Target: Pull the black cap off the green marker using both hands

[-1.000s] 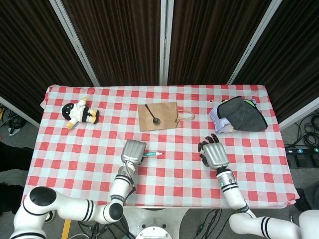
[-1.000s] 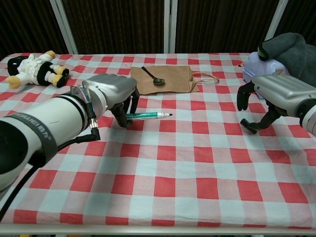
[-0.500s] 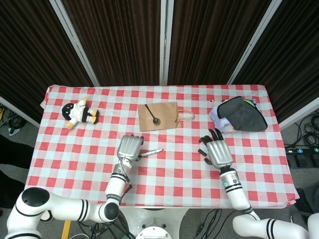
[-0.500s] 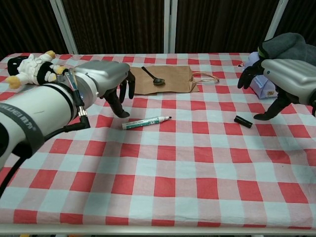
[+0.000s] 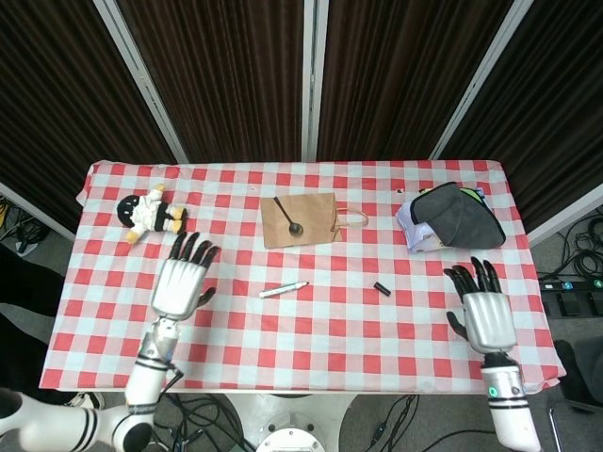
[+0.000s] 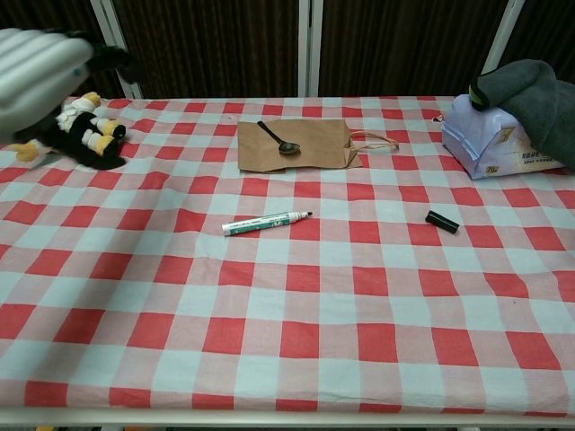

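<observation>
The green marker (image 5: 284,290) (image 6: 265,222) lies uncapped on the checked cloth near the table's middle, its tip pointing right. Its black cap (image 5: 382,288) (image 6: 441,221) lies apart, well to the right of it. My left hand (image 5: 180,281) hovers flat and empty over the left part of the table, fingers spread; much of the left hand (image 6: 40,65) shows, blurred, in the chest view. Over the front right corner my right hand (image 5: 482,308) is spread and holds nothing.
A brown paper bag (image 5: 300,220) with a black spoon (image 5: 286,216) on it lies behind the marker. A plush toy (image 5: 151,215) sits at the back left. A white pack under a dark grey cloth (image 5: 450,218) stands at the back right.
Both hands have drawn back and outward from the marker and cap, the left to the left, the right toward the front right corner. Marker and cap now lie free on the cloth.
</observation>
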